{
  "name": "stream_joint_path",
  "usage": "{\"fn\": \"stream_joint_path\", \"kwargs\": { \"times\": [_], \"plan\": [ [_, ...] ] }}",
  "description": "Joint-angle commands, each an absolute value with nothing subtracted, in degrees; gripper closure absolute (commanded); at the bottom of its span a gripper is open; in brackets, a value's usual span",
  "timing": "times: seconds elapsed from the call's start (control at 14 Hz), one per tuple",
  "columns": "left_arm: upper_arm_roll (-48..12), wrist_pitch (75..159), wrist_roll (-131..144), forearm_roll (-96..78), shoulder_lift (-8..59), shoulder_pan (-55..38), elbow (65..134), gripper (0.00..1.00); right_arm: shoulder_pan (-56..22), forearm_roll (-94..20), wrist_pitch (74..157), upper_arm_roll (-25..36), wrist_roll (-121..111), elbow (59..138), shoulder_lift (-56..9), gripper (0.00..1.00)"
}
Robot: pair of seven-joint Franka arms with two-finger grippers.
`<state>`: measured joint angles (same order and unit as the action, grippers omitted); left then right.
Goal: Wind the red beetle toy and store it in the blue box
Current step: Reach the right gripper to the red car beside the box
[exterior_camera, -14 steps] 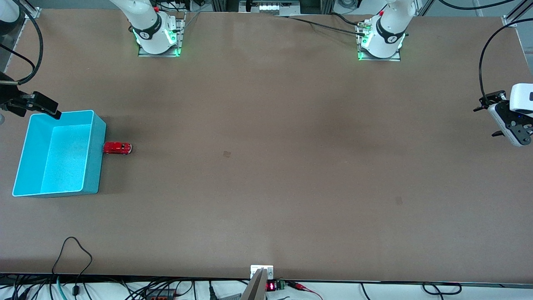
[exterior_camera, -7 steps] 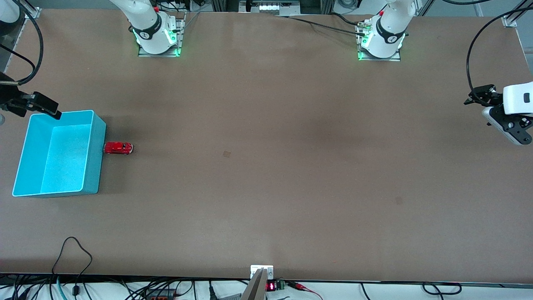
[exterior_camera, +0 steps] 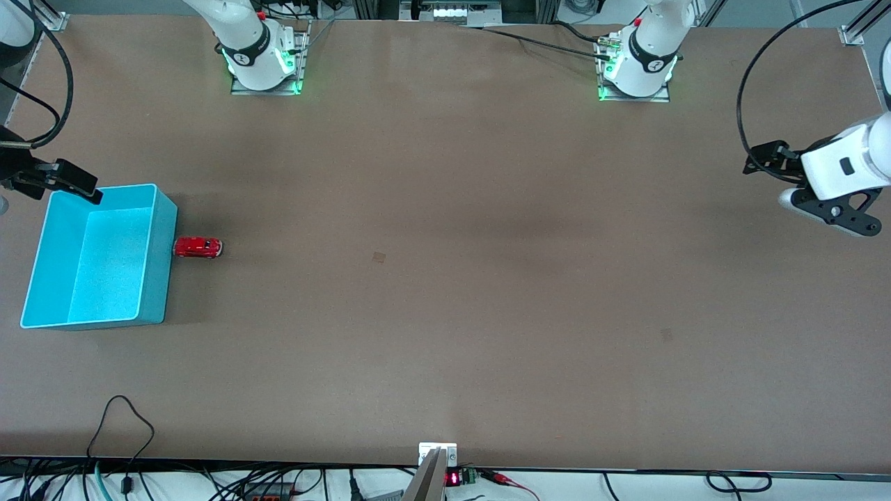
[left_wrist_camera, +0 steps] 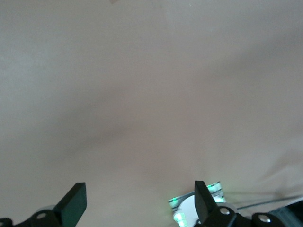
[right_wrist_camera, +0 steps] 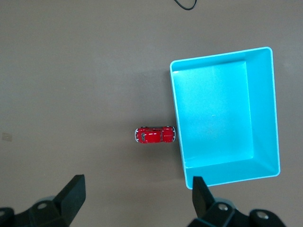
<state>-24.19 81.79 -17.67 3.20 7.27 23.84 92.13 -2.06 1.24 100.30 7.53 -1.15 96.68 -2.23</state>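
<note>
Gleaming red beetle toy (exterior_camera: 198, 247) touching blue box (exterior_camera: 156, 264)

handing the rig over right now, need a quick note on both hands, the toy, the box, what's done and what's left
Left hand: open, empty, up over the bare table at the left arm's end.
Right hand: open, empty, up over the blue box's corner at the right arm's end.
Tiny glossy red beetle toy car: on the table, right beside the outer wall of the light blue rectangular plastic box, on the side facing the table's middle; whether they touch is unclear.
Box: upright, nothing in it.
Done: nothing visible; the toy is not held and not stored.
Left: grasp the toy, wind it, put it in the box.
</note>
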Motion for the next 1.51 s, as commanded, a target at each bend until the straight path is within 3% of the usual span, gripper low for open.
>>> {"fn": "stream_joint_path", "kwargs": {
  "times": [0.0, 0.43, 0.57, 0.65, 0.79, 1.0, 1.22, 1.43],
  "plan": [
    [-28.5, 78.6, -6.6, 3.6, 8.3, 24.3, 88.1, 0.00, -2.1, 1.1, 100.3, 7.1, -1.8, 95.5, -4.5, 0.00],
    [-29.7, 74.5, 5.5, 4.0, 12.6, 22.6, 80.5, 0.00, -4.6, -0.4, 100.9, 6.9, -1.6, 95.6, -8.4, 0.00],
    [-28.6, 74.4, 5.7, 3.7, 12.7, 21.5, 80.7, 0.00, -4.8, -1.2, 103.0, 6.9, -1.8, 95.5, -9.8, 0.00],
    [-24.6, 74.5, 5.5, 3.5, 12.4, 18.5, 80.9, 0.00, -4.9, -1.2, 103.9, 6.9, -2.0, 95.5, -11.2, 0.00],
    [-14.1, 80.0, 5.5, 3.2, 10.6, 11.0, 82.3, 0.00, -4.5, -1.5, 104.3, 6.9, -8.3, 95.5, -13.7, 0.00],
    [-5.3, 90.7, 5.5, 2.8, 5.5, 3.5, 90.2, 0.00, -2.7, -3.2, 109.4, 7.0, -28.9, 98.7, -16.0, 0.00],
    [0.7, 103.7, 5.5, 1.5, 0.2, -0.7, 99.6, 0.00, -2.7, -2.8, 113.1, 7.0, -42.8, 103.5, -16.6, 0.00],
    [1.0, 106.4, 4.9, 0.4, -1.3, -0.8, 100.9, 0.00, -2.6, -2.6, 115.1, 7.0, -60.3, 107.4, -17.7, 0.00]
  ]
}}
